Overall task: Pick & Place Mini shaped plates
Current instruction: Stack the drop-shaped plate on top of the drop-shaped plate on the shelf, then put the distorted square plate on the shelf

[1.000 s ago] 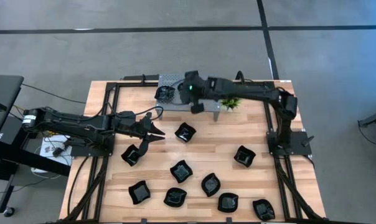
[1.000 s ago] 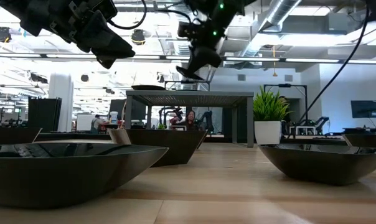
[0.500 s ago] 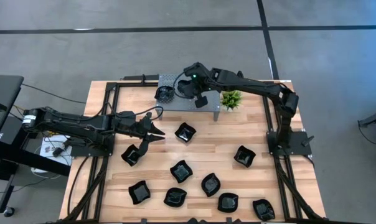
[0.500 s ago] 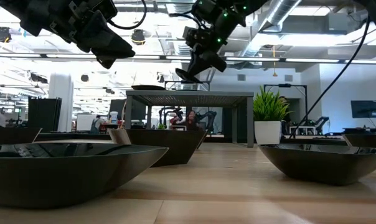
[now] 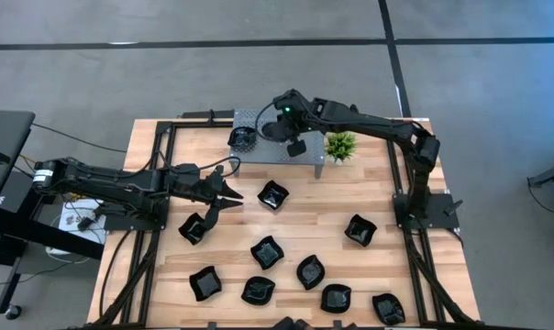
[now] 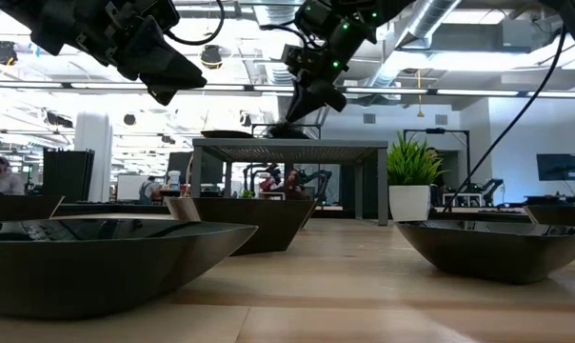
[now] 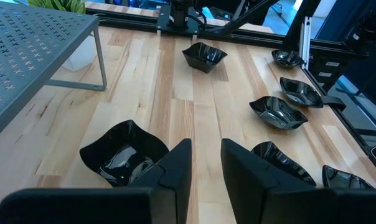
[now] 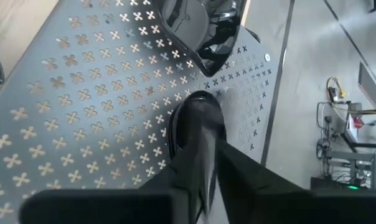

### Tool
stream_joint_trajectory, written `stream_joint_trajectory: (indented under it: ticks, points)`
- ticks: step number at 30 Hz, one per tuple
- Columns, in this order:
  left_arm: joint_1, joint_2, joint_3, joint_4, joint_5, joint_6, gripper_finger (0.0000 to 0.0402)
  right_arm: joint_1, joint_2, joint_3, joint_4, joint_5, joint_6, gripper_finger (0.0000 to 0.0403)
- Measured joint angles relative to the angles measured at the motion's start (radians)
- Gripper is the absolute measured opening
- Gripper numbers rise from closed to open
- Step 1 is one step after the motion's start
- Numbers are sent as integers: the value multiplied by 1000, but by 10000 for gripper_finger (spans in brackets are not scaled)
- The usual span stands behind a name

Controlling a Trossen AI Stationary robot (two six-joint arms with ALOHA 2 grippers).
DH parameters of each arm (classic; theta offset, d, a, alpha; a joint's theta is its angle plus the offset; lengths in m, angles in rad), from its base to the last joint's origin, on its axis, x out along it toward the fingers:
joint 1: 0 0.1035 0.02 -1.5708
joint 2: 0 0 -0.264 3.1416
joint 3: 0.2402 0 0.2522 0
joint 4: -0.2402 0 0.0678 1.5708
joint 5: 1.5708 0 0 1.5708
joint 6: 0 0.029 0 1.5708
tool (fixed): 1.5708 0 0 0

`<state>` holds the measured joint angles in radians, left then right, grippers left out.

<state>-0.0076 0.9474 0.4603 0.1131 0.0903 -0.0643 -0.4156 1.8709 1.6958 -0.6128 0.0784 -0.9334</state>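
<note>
Over the last second I moved the small black plate [image 8: 197, 134] slightly sideways over the perforated grey stand [image 8: 82, 118], beside the plate [image 8: 203, 28] already there; my right claw [image 8: 208, 158] was easing open around it, delivery nearly done.

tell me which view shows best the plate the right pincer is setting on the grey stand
The right wrist view: the plate sits on the grey stand between that pincer's fingers. The high view has it mostly hidden under the right pincer. The low view shows only its dark edge. The left wrist view misses it.
</note>
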Motion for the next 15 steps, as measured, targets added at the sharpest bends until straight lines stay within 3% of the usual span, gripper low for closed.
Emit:
stream_joint_trajectory:
  ticks: [6, 15]
  points:
    - [0, 0, 0, 0, 0, 0, 88, 3, 0, 0, 0, 2, 68, 86]
    - [0, 0, 0, 0, 0, 0, 88, 114, -8, -1, -59, 23, 242, 87]
